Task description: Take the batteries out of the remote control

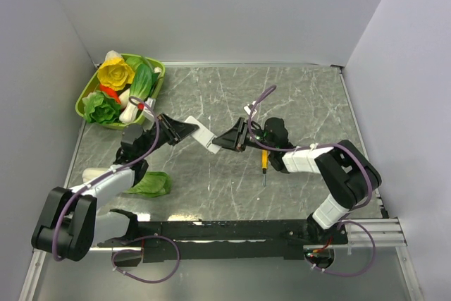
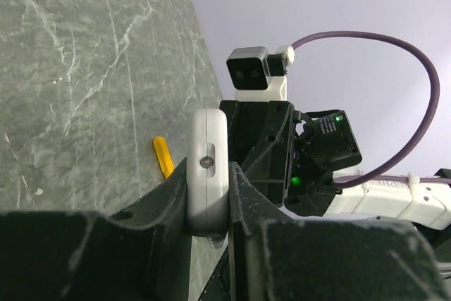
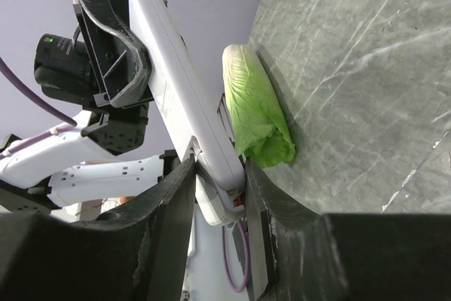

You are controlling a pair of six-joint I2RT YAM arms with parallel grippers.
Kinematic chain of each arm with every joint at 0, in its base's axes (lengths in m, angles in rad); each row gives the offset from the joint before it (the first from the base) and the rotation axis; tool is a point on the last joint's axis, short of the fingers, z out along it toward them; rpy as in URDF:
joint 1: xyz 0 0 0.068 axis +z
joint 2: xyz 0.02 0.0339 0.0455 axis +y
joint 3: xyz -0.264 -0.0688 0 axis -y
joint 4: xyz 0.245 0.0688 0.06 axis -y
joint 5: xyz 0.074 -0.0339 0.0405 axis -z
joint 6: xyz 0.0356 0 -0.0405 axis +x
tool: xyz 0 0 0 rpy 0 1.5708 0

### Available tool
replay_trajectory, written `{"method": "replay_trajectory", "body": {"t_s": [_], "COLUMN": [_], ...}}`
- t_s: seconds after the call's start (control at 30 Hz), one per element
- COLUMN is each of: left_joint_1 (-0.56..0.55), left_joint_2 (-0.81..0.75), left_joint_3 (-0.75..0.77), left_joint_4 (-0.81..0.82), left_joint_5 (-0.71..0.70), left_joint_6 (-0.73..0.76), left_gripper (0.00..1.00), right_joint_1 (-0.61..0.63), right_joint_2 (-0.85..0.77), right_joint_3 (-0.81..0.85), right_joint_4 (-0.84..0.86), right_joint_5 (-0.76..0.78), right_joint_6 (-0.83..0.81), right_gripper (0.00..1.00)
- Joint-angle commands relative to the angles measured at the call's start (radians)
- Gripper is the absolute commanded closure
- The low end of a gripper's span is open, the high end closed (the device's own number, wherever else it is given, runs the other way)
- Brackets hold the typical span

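Left tool (image 2: 209,185), right tool (image 3: 218,177) seemingly clamp remote control (image 1: 202,135).

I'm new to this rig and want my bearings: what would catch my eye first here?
The white remote control held above the middle of the table, the left gripper and right gripper each pinching one end between their fingers. Next, the green basket of toy vegetables in the far left corner, and a yellow-handled screwdriver lying by the right arm.
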Motion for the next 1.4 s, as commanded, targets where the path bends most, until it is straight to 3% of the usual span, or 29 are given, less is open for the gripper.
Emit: {"method": "replay_trajectory", "body": {"t_s": [0.0, 0.33, 0.6, 0.77, 0.8, 0.93, 1.37], "left_joint_1": [0.007, 0.019, 0.022, 0.022, 0.022, 0.022, 0.022], "left_joint_2": [0.0, 0.031, 0.059, 0.111, 0.117, 0.126, 0.141], "left_joint_3": [0.051, 0.062, 0.055, 0.044, 0.042, 0.03, 0.01], "left_joint_4": [0.029, 0.038, 0.003, 0.061, 0.082, 0.11, 0.175], "left_joint_5": [-0.004, 0.007, -0.026, 0.009, 0.013, 0.017, 0.04], "left_joint_6": [0.022, 0.021, 0.074, 0.058, 0.047, 0.03, -0.016], "left_gripper": [0.99, 0.99, 0.99, 0.99, 0.99, 0.99, 0.99], "right_joint_1": [0.001, -0.028, -0.059, -0.071, -0.073, -0.073, -0.036], "right_joint_2": [0.013, 0.062, 0.067, 0.077, 0.08, 0.08, 0.099], "right_joint_3": [-0.025, -0.091, -0.116, -0.111, -0.111, -0.094, 0.01], "right_joint_4": [0.068, 0.21, 0.223, 0.203, 0.22, 0.211, 0.153], "right_joint_5": [-0.005, -0.026, -0.031, -0.031, -0.04, -0.036, -0.028], "right_joint_6": [-0.014, 0.044, 0.047, 0.029, 0.033, 0.041, 0.056], "right_gripper": [0.62, 0.61, 0.57, 0.55, 0.53, 0.25, 0.22]}}
